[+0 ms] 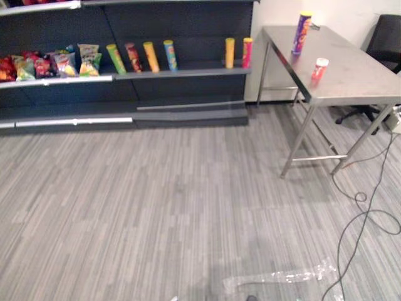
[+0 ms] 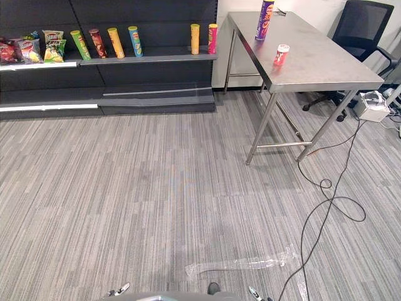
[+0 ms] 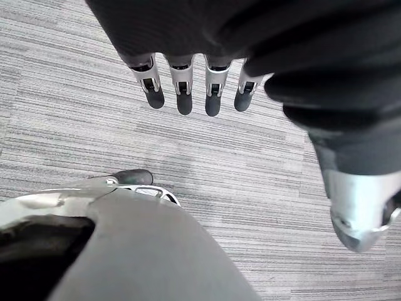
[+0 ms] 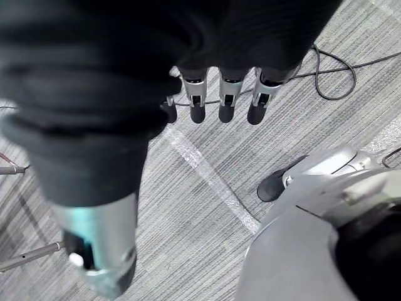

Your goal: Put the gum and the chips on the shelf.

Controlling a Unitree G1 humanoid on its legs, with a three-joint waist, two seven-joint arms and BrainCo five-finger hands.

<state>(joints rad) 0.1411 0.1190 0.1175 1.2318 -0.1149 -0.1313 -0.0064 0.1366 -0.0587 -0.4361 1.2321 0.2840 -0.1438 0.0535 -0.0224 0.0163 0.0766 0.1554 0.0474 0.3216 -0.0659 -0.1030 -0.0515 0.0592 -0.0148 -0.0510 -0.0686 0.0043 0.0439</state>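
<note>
Two items to move, both on the table (image 2: 319,63).

1. Chips (image 2: 265,20): tall purple can, upright, long axis vertical, at the table's far end. Nothing touches it.
2. Gum (image 2: 281,54): small red tub with a white cap, apparently upright, nearer than the chips and close to the table's left edge. It stands apart from the can.

Shelf (image 2: 150,59): dark unit just left of the table's far end. Its ledge carries a row of upright tubes (image 1: 150,56), with bags (image 1: 56,63) further left of the table. There is open ledge between the tubes.

Left hand (image 3: 183,88): fingers straight and spread, holding nothing, hanging over the floor well short of the table.
Right hand (image 4: 225,100): the same, fingers straight and empty, above the floor well short of the table.

Relation for the next move: both items lie ahead and to the right of the hands, well apart from either. The right hand is judged the nearer, and the gum is the nearer item. Neither looks reachable until the robot closes on the table. The can's vertical axis suits a grasp from the side.

Also present: chair (image 2: 360,25) behind the table's far right side, and a plastic strip (image 2: 244,263) on the floor, well apart from the table on the near side.
</note>
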